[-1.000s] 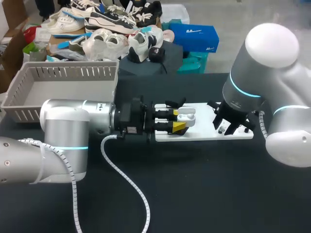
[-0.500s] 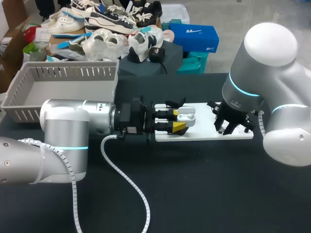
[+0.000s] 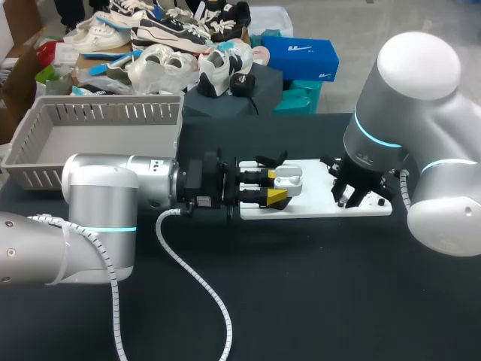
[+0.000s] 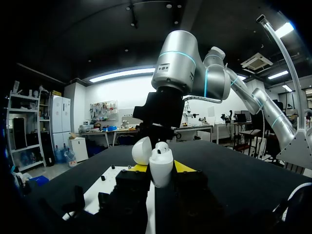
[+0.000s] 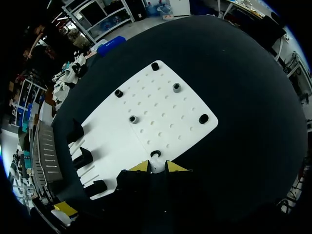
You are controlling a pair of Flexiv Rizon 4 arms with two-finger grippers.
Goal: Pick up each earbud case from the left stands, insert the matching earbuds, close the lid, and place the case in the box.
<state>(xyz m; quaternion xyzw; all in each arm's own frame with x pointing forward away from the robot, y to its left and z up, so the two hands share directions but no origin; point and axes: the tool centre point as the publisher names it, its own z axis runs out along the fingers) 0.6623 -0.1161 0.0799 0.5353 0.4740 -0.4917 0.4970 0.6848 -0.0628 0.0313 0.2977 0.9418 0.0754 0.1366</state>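
A white earbud case (image 3: 288, 183) with its lid up is held over the left end of the white board (image 3: 316, 204) by my left gripper (image 3: 276, 187), which is shut on it. In the left wrist view the case (image 4: 161, 168) stands between the yellow tips, its lid (image 4: 141, 150) tipped back and an earbud top showing inside. My right gripper (image 3: 353, 197) hangs low over the board's right part. Its yellow tips (image 5: 158, 166) pinch a small white earbud (image 5: 157, 164) beside a black holder (image 5: 155, 153).
A grey slatted basket (image 3: 98, 120) stands at the back left of the black table. Black case stands (image 5: 83, 157) sit at the board's left end, and several black pegs (image 5: 176, 87) dot its right half. A white cable (image 3: 188, 278) trails from my left arm.
My right arm has shifted very slightly over the board. The left arm and the case have stayed where they were.
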